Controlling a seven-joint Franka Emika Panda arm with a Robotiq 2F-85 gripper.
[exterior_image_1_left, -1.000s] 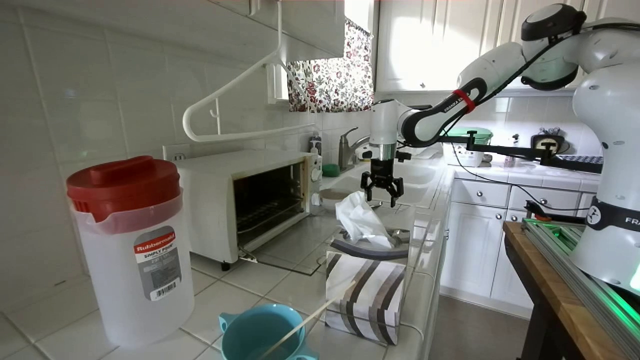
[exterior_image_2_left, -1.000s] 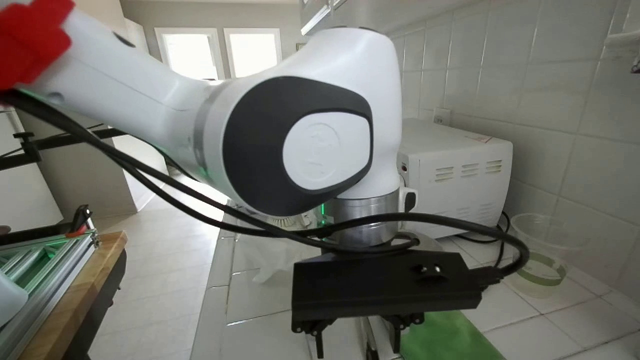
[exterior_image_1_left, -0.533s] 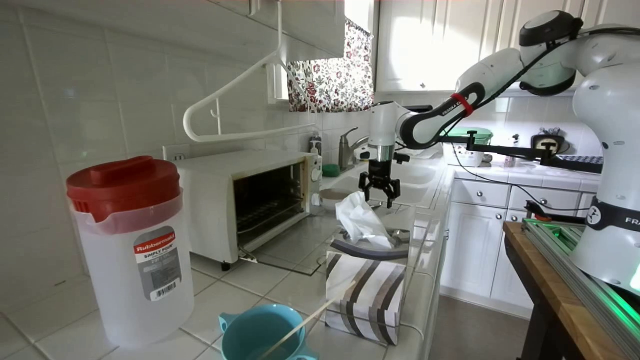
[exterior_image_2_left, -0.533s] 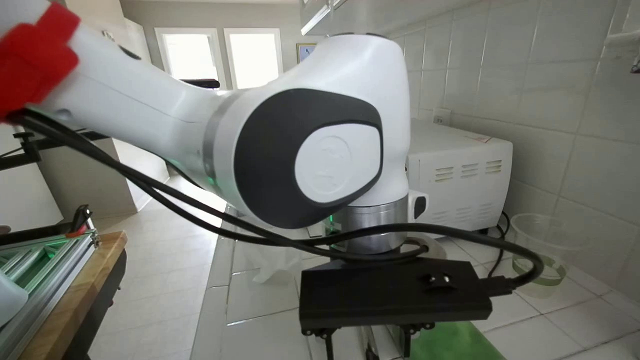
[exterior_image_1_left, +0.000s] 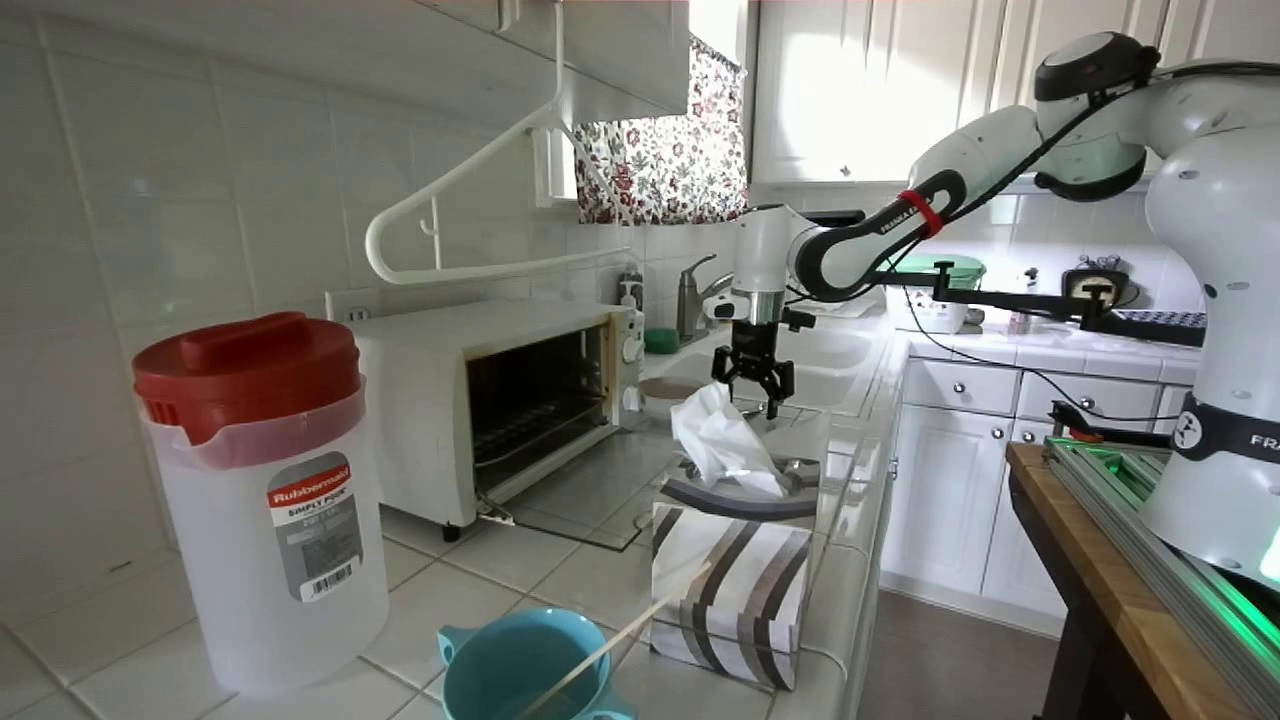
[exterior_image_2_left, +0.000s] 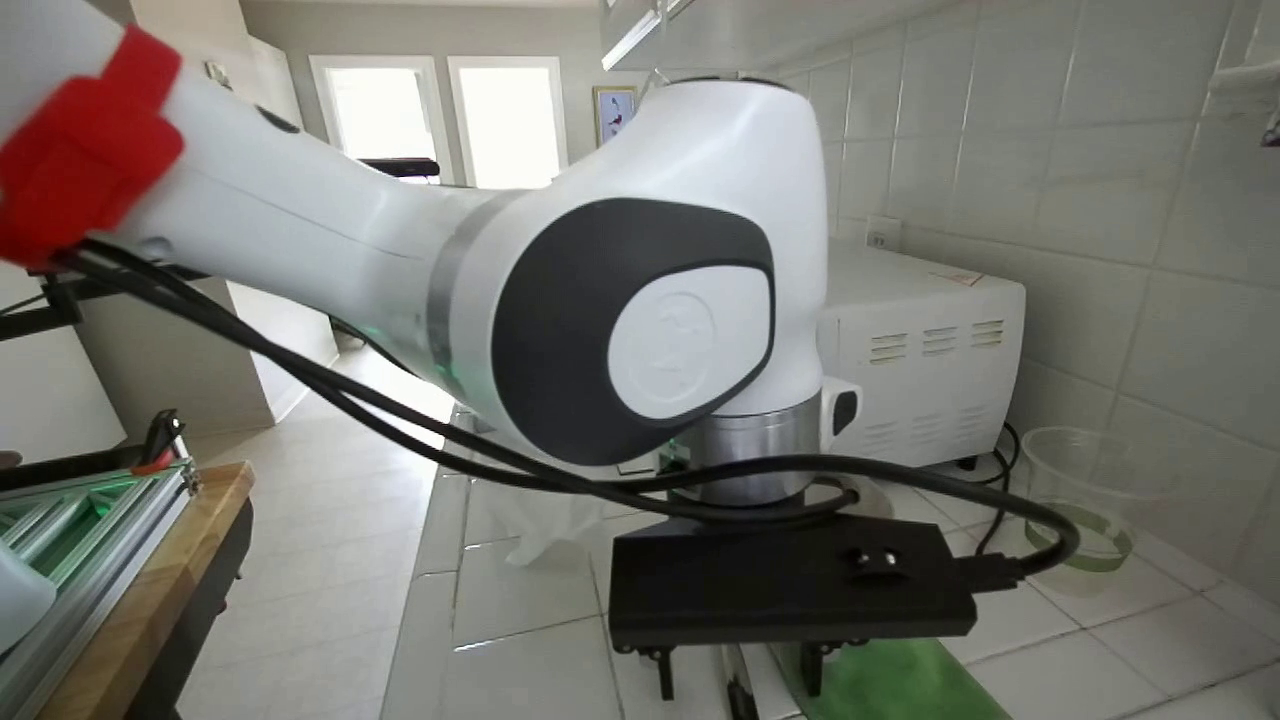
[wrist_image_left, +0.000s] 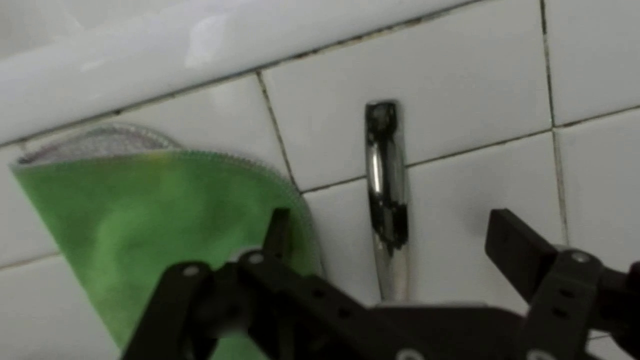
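Observation:
My gripper (wrist_image_left: 390, 217) is open and empty, pointing down above the white tiled counter. It also shows in both exterior views (exterior_image_1_left: 750, 402) (exterior_image_2_left: 740, 690). In the wrist view a shiny metal handle (wrist_image_left: 386, 165) lies on the tiles between the two fingers, touching neither. Its lower end is hidden behind the gripper. In an exterior view a slim metal piece (exterior_image_2_left: 738, 685) shows between the fingertips. A folded green cloth (wrist_image_left: 150, 215) lies beside the handle, under the left finger in the wrist view. It also shows in an exterior view (exterior_image_2_left: 895, 680).
A white toaster oven (exterior_image_1_left: 410, 400) stands open against the wall. Crumpled white paper (exterior_image_1_left: 722, 440) and a striped box (exterior_image_1_left: 730, 590) lie near the counter edge. A red-lidded pitcher (exterior_image_1_left: 270, 520), a blue cup (exterior_image_1_left: 525, 650), a sink (exterior_image_1_left: 835, 350) and a clear container (exterior_image_2_left: 1080, 510) stand around.
My gripper has lowered slightly and shifted sideways toward the wall and toaster oven side. It stays open. The objects on the counter have not moved.

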